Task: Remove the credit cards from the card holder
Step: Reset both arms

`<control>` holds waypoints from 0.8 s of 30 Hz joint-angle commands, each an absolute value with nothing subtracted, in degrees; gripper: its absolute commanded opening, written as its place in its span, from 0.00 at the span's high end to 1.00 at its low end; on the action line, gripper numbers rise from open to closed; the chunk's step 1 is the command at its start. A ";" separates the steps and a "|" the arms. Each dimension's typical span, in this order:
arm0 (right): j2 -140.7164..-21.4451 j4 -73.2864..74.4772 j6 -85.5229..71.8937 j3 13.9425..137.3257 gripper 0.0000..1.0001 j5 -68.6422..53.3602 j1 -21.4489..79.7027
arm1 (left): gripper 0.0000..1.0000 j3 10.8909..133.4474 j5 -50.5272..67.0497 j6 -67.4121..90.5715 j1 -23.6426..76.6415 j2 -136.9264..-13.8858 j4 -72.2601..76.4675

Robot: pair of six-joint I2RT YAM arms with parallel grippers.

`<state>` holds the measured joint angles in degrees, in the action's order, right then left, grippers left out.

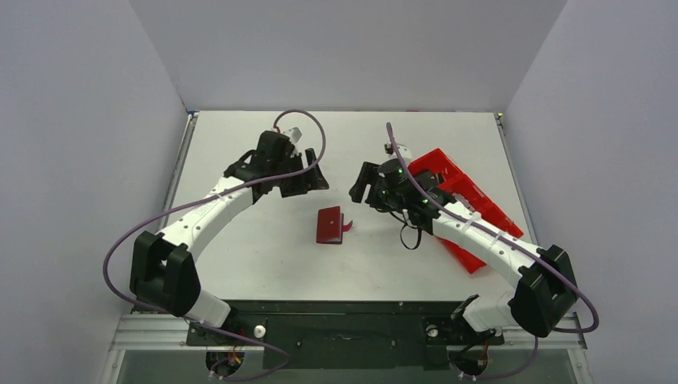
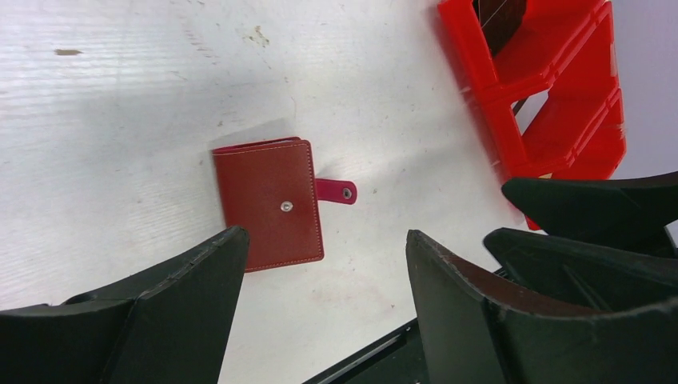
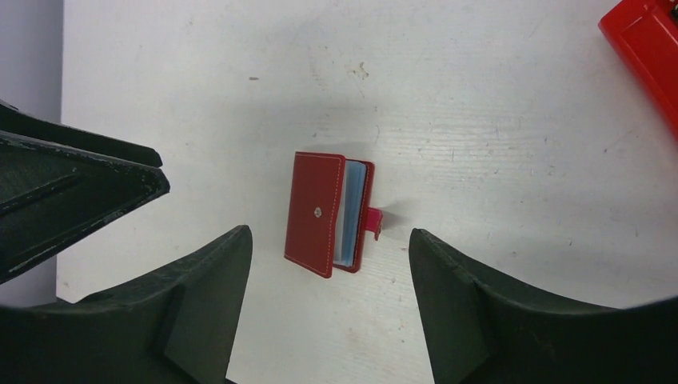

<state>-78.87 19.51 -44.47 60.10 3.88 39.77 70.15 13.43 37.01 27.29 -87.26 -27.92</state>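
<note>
The dark-red card holder lies on the white table between the two arms, its snap strap unfastened and sticking out to the right. In the left wrist view the card holder looks folded flat. In the right wrist view the card holder gapes slightly and a light blue card shows inside. No tan card is visible. My left gripper is open and empty, above and behind-left of the holder. My right gripper is open and empty, behind-right of it.
A large bright red compartment tray lies at the right, partly under the right arm, and shows in the left wrist view and the right wrist view. Grey walls enclose the table on three sides.
</note>
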 commanded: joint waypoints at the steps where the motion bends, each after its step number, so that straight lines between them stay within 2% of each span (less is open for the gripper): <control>1: -74.35 15.89 -45.30 61.48 0.31 6.17 39.44 | 0.30 71.58 11.00 32.81 24.67 -81.25 -29.61; 11: -69.82 12.60 -45.81 59.38 0.29 7.88 39.53 | 0.29 68.52 6.31 29.48 20.56 -72.65 -31.35; 24: -68.87 11.32 -46.06 57.61 0.29 8.48 39.59 | 0.29 64.33 5.47 29.18 18.84 -68.46 -29.68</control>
